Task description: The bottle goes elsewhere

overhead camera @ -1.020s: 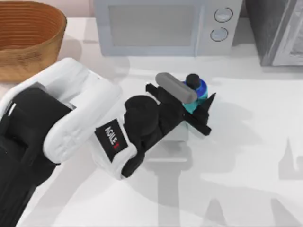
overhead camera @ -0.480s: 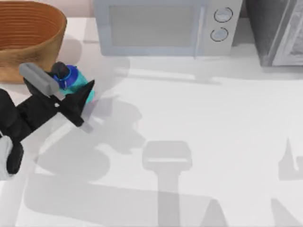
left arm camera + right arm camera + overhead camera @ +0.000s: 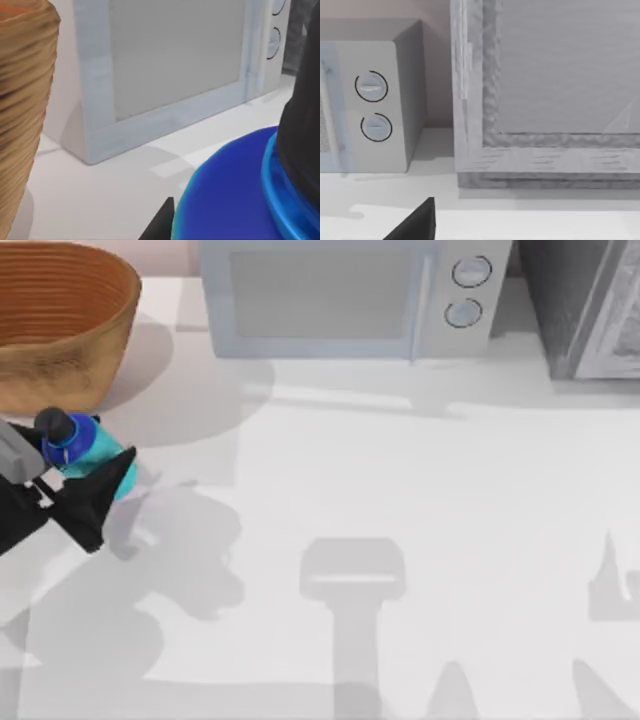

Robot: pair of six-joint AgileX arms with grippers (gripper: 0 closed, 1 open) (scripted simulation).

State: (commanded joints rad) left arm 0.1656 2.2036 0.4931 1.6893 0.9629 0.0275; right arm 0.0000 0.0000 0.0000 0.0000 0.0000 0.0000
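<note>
Top view: your left tool (image 3: 62,472) grips the bottle (image 3: 80,443) at the desk's (image 3: 400,500) left edge. Just beyond the tool sits the woven basket (image 3: 60,320). Your right tool's (image 3: 415,222) state you cannot tell.

Left hand (image 3: 62,472) at the table's far left edge, fingers clamped around the bottle (image 3: 80,443)

Overhead camera above table (image 3: 420,540); both wrist cameras low, close, sharing the microwave (image 3: 345,295)
</note>
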